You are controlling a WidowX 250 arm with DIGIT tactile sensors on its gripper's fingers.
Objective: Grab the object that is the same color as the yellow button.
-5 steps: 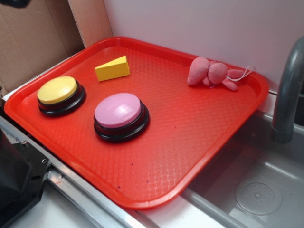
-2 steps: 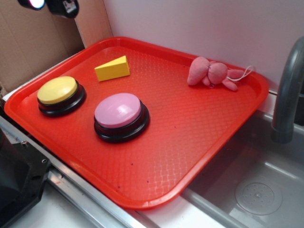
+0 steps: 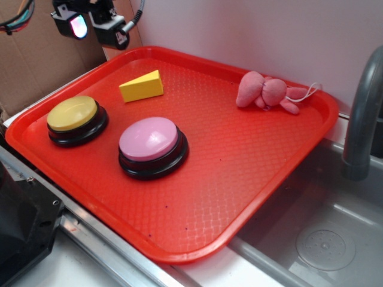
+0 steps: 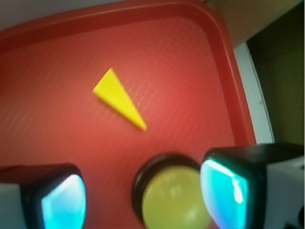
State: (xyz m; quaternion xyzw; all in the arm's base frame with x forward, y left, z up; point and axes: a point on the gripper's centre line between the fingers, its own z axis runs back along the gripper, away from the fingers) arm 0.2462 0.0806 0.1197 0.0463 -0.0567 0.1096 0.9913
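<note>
Hanging at the top-left of the exterior view, the gripper [image 3: 93, 27] sits above the far-left corner of the red tray [image 3: 251, 179], clear of everything on it. Its jaws stand wide apart with nothing between them; in the wrist view the two glowing pads [image 4: 224, 191] frame the yellow button [image 4: 174, 198] from above.

The yellow wedge [image 3: 142, 86], shaped like a cheese slice, lies flat on the tray's far-left part, apart from the gripper and untouched. In the wrist view the wedge [image 4: 116, 98] shows as a thin triangle, beyond the yellow button and separate from it.

The yellow button [image 3: 75, 116] stands near the tray's left edge on its black base. Just to its right stands the pink button [image 3: 151, 143], close but not touching. A pink plush toy [image 3: 266, 92] lies by the tray's far-right rim, well apart from the wedge. Right of the tray are a grey faucet [image 3: 362, 119] and a sink basin [image 3: 323, 239]
</note>
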